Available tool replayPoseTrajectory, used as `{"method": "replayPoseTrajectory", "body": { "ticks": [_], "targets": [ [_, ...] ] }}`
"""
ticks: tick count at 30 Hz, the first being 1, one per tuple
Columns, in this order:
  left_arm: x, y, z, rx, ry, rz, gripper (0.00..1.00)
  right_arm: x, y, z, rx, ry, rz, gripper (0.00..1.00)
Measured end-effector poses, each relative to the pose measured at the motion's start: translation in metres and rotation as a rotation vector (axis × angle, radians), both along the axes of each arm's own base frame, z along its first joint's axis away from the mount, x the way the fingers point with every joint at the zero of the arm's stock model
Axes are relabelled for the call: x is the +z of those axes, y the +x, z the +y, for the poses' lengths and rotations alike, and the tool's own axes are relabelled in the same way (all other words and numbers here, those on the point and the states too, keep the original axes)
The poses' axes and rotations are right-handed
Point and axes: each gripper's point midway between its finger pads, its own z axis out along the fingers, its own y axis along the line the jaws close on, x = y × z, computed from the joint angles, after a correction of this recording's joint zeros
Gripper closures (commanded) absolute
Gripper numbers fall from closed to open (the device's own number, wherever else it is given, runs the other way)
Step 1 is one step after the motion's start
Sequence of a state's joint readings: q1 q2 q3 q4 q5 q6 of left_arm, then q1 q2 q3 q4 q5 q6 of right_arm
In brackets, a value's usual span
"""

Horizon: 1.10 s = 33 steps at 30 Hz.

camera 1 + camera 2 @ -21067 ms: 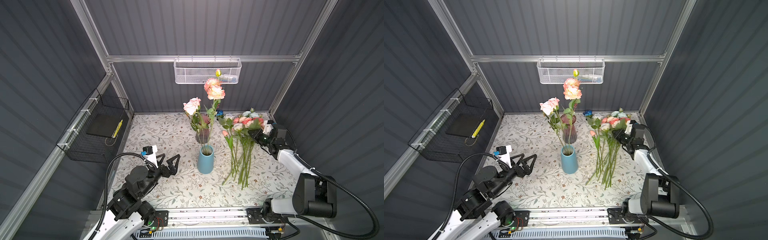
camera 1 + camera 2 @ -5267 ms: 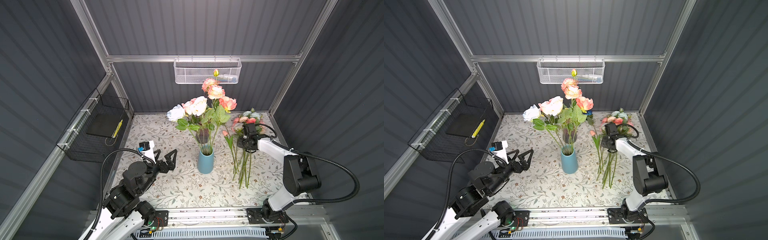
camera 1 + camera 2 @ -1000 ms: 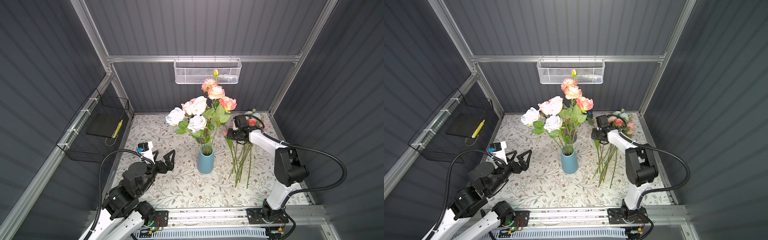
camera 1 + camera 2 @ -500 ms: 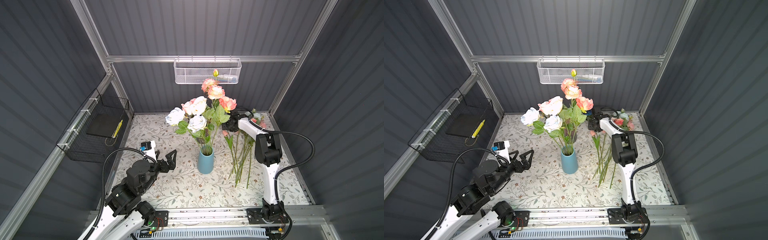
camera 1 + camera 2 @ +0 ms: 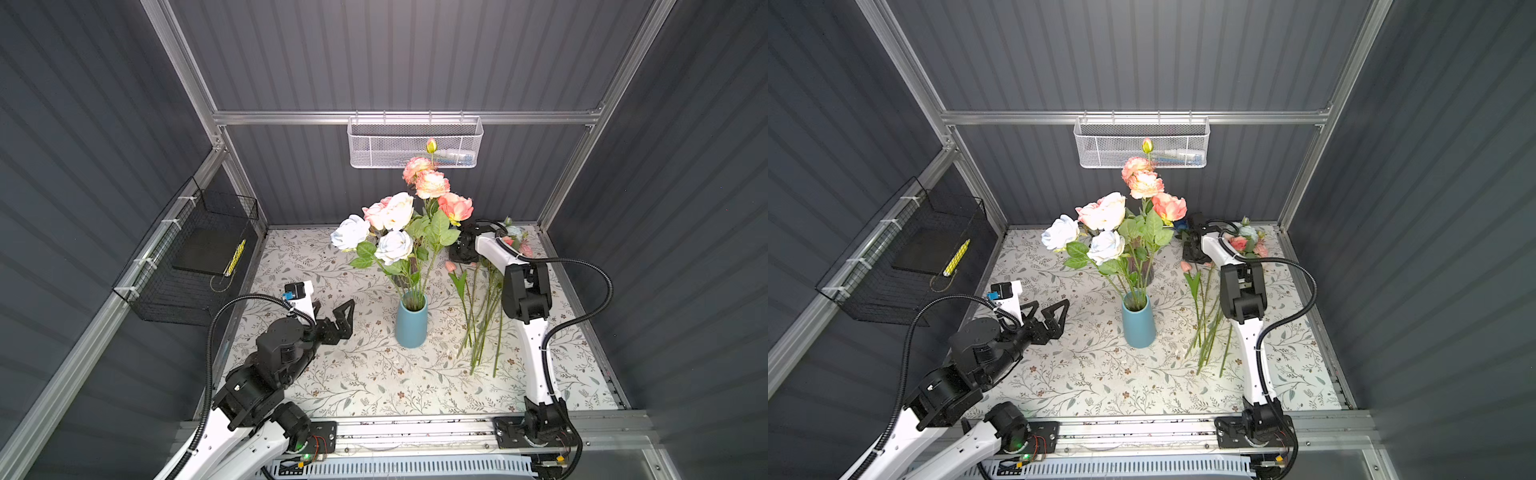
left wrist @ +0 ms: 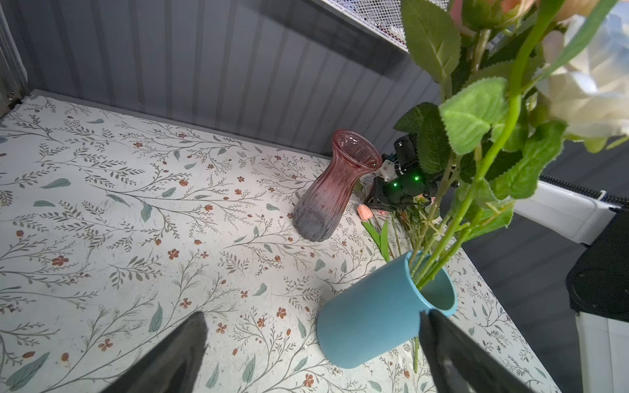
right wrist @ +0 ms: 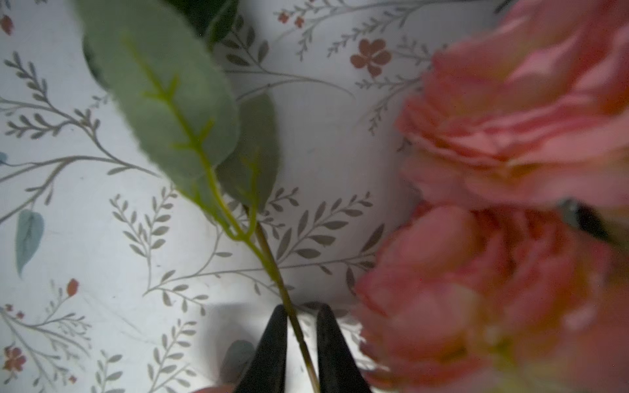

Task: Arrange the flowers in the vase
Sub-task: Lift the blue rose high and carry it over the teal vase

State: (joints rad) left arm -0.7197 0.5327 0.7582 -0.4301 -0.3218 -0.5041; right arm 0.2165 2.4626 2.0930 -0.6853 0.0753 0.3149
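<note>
Several flowers (image 5: 395, 245) with pink, peach and pale blue heads stand in the blue vase (image 5: 410, 322) at mid table; the vase (image 6: 381, 316) also shows in the left wrist view. More flowers (image 5: 482, 316) lie on the table to its right, heads toward the back wall. My right gripper (image 5: 459, 253) reaches down among those heads. In the right wrist view its jaws (image 7: 301, 311) are drawn close around a thin green leafy stem (image 7: 272, 265), beside pink rose heads (image 7: 510, 119). My left gripper (image 5: 334, 309) hovers open left of the vase, empty.
A pink glass vase (image 6: 333, 187) stands behind the blue one. A small pink tulip (image 5: 451, 266) lies by the right gripper. A white mesh basket (image 5: 415, 143) hangs on the back wall and a black wire basket (image 5: 195, 257) on the left wall.
My right gripper has swung back toward the rear of the table, dropped among the flower heads and drawn its jaws in around a stem. The left arm has barely moved.
</note>
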Motion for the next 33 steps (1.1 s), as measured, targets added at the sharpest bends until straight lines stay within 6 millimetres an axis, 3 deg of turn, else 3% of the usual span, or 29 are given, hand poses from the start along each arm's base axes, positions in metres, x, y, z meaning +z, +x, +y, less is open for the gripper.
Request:
{"method": "replayPoseTrajectory", "body": {
  "ticks": [3, 6, 10, 12, 16, 21, 28, 33],
  "targets": [
    [-0.002, 0.001, -0.001, 0.000, 0.005, 0.006, 0.00, -0.001, -0.004, -0.007, -0.003, -0.001, -0.001, 1.00],
    [-0.003, 0.002, -0.002, -0.001, 0.009, 0.011, 0.00, 0.003, -0.016, -0.012, -0.003, 0.001, -0.012, 1.00],
    [-0.003, 0.002, -0.003, -0.004, 0.008, 0.011, 0.00, 0.032, -0.031, -0.015, 0.010, 0.013, -0.088, 1.00],
    [-0.003, 0.002, -0.003, -0.004, 0.007, 0.010, 0.00, 0.059, -0.036, -0.015, 0.014, 0.025, -0.167, 1.00],
    [-0.003, 0.002, -0.003, -0.006, 0.006, 0.011, 0.00, 0.133, -0.051, -0.014, 0.021, 0.049, -0.387, 1.00],
    [-0.003, 0.003, -0.004, -0.008, 0.005, 0.010, 0.00, 0.224, -0.084, -0.008, 0.041, 0.042, -0.665, 1.00],
    [-0.002, 0.003, -0.005, -0.007, 0.002, 0.006, 0.00, 0.324, -0.166, 0.000, 0.071, 0.062, -0.938, 1.00],
    [0.001, 0.003, -0.004, -0.007, -0.005, -0.002, 0.00, 0.399, -0.243, 0.027, 0.190, 0.183, -1.122, 1.00]
  ]
}}
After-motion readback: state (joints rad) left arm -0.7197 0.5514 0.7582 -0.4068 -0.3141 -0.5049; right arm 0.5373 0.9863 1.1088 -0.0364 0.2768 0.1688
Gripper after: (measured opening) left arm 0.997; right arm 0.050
